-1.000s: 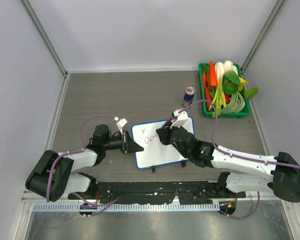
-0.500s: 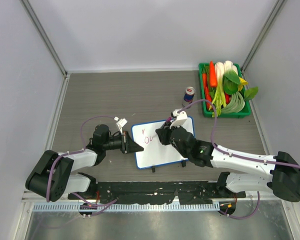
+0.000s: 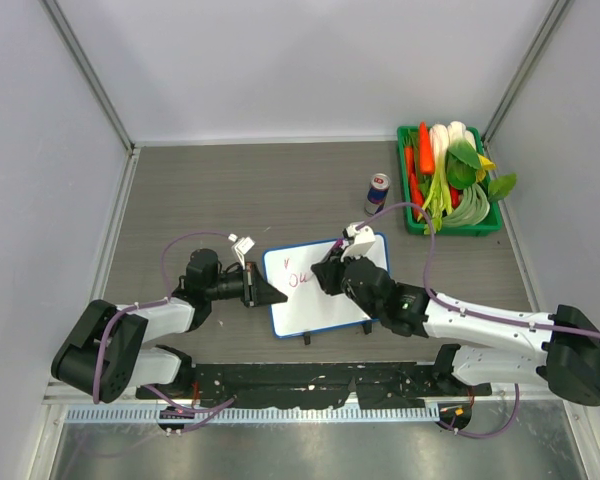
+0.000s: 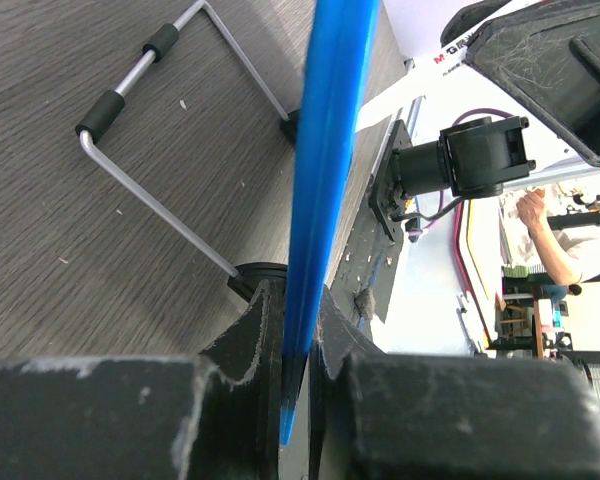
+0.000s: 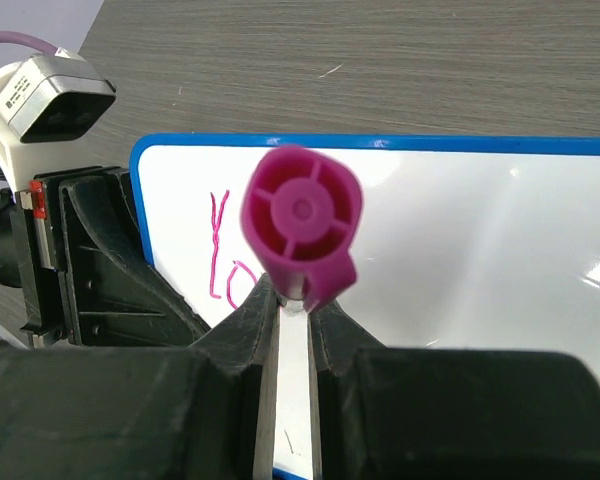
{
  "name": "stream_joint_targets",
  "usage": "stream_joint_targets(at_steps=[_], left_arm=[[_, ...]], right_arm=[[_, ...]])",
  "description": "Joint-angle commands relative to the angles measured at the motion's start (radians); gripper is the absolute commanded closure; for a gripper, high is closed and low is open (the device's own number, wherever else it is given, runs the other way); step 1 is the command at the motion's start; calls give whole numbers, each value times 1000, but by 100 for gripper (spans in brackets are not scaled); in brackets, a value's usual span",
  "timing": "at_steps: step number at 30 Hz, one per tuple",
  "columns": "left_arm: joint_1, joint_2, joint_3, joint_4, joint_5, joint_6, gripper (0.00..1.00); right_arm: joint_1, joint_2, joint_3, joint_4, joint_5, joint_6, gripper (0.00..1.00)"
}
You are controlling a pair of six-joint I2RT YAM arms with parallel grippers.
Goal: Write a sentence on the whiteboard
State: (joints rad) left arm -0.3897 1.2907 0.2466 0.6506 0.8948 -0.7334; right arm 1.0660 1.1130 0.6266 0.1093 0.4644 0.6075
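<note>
The whiteboard [image 3: 320,310], white with a blue rim, stands tilted on the table between the arms. My left gripper [image 3: 263,292] is shut on its left edge; in the left wrist view the blue rim [image 4: 325,150] runs between the shut jaws of this gripper [image 4: 298,330]. My right gripper [image 3: 326,275] is over the board's upper middle, shut on a marker with a magenta end [image 5: 302,215]. The sentence [image 5: 220,262] is a few pink letters, "You", near the board's left end; the marker tip is hidden.
A green tray [image 3: 496,226] of vegetables sits at the back right, with a small drink can [image 3: 377,192] to its left. The board's wire stand [image 4: 150,200] rests on the grey wood table beneath it. Grey walls enclose the table on three sides.
My right gripper with the marker has shifted slightly rightward over the board, and the pink writing has grown a little. The left gripper and the board have not moved.
</note>
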Motion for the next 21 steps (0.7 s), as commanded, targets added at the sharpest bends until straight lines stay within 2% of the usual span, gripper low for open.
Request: stream_joint_targets(at_steps=[1,21], left_arm=[[3,19,2,-77,-105,29,100],[3,24,5,-77,-105,29,100]], right_arm=[[-5,-12,-10,-57,39,-9,98],[-6,-107,51,7,111,-66,99]])
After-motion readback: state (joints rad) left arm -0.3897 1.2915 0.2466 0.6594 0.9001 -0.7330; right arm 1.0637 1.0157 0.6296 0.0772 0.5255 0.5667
